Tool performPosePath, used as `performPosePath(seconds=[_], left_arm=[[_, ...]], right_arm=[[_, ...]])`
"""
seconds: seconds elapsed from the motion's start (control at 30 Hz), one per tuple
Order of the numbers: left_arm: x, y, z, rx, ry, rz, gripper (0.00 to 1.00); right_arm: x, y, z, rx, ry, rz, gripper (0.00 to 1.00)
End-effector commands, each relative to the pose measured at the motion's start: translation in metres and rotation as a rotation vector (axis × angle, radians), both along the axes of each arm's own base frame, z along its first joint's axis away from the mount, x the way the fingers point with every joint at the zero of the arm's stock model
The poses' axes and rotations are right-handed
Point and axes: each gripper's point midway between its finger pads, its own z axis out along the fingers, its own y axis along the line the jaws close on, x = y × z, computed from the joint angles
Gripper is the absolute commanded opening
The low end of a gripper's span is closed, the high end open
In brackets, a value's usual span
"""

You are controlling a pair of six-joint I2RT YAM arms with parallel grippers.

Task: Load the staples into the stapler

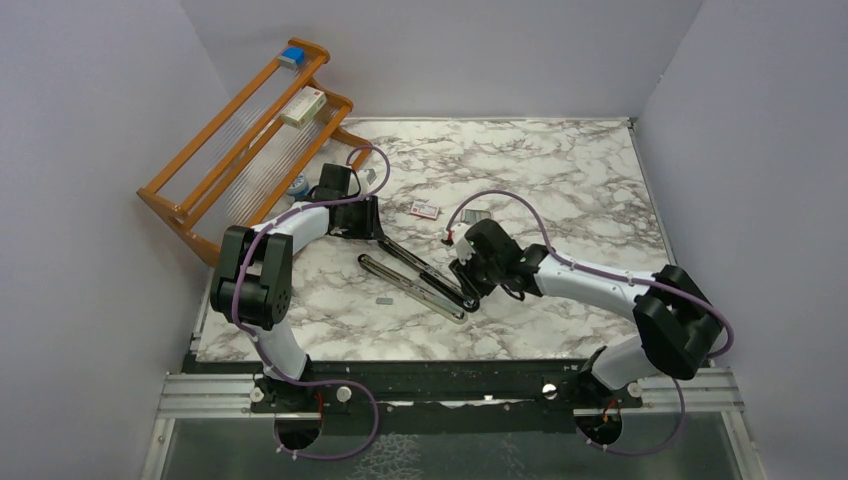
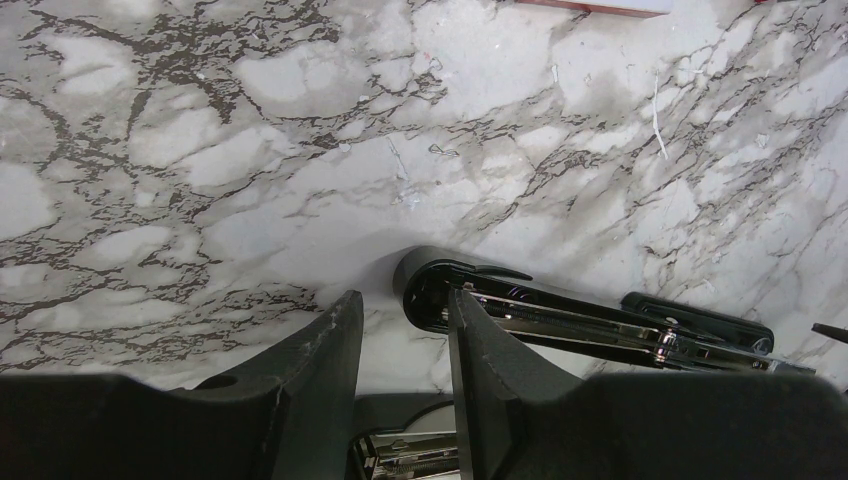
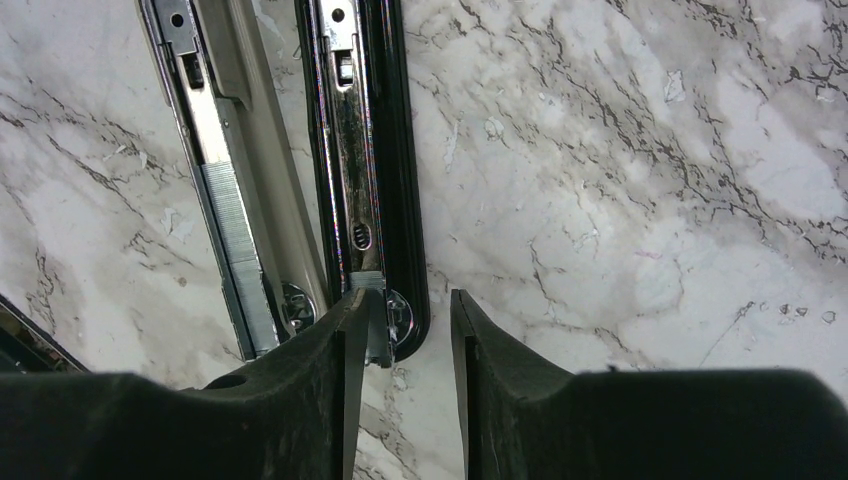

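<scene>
Marble-patterned tabletop (image 1: 560,170); pale lilac walls (image 1: 450,50); wooden rack (image 1: 240,140)

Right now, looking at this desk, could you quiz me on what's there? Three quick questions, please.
1. True or false: the stapler lies shut on the marble table.
2. A strip of staples sits: A in the stapler's silver rail; B inside a drawer; C on a plate.
3. Fill in: the wooden rack stands at the table's far ___ corner.
Key: 1 false, it lies opened out. 2 A. 3 left.
</scene>
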Motion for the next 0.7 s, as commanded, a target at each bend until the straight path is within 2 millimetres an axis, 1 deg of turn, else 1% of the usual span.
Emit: performPosePath(seconds=[0.0, 0.1, 0.17, 0.23, 0.3, 0.37, 0.43, 0.53, 0.67], left_arm=[[-0.004, 0.010, -0.012, 0.056, 0.034, 0.009, 0.39], [-0.004, 0.010, -0.010, 0.053, 0.031, 0.011, 0.39], [-0.003, 0.010, -0.009, 0.053, 0.024, 0.011, 0.39], [-0.003, 0.009, -0.006, 0.051, 0.019, 0.012, 0.39], [-0.003, 0.010, -0.004, 0.051, 0.013, 0.013, 0.39], [-0.002, 0.010, -0.002, 0.052, 0.006, 0.015, 0.39], [-0.002, 0.010, -0.002, 0.053, 0.004, 0.017, 0.39], [-0.002, 0.010, -0.002, 0.052, 0.006, 0.016, 0.39], [-0.002, 0.010, -0.003, 0.052, 0.008, 0.017, 0.39]], right_arm=[[0.003, -0.010, 0.012, -0.018, -0.028, -0.034, 0.39], [0.008, -0.009, 0.026, 0.009, -0.075, -0.043, 0.39], [0.013, -0.002, 0.043, 0.075, -0.141, -0.020, 0.39], [0.013, 0.013, 0.066, 0.187, -0.223, 0.057, 0.41], [0.007, 0.033, 0.089, 0.306, -0.302, 0.192, 0.43], [-0.002, 0.052, 0.100, 0.394, -0.338, 0.327, 0.44], [-0.009, 0.070, 0.101, 0.464, -0.343, 0.423, 0.45], [-0.016, 0.094, 0.092, 0.517, -0.339, 0.545, 0.45], [-0.021, 0.123, 0.078, 0.529, -0.374, 0.659, 0.45]])
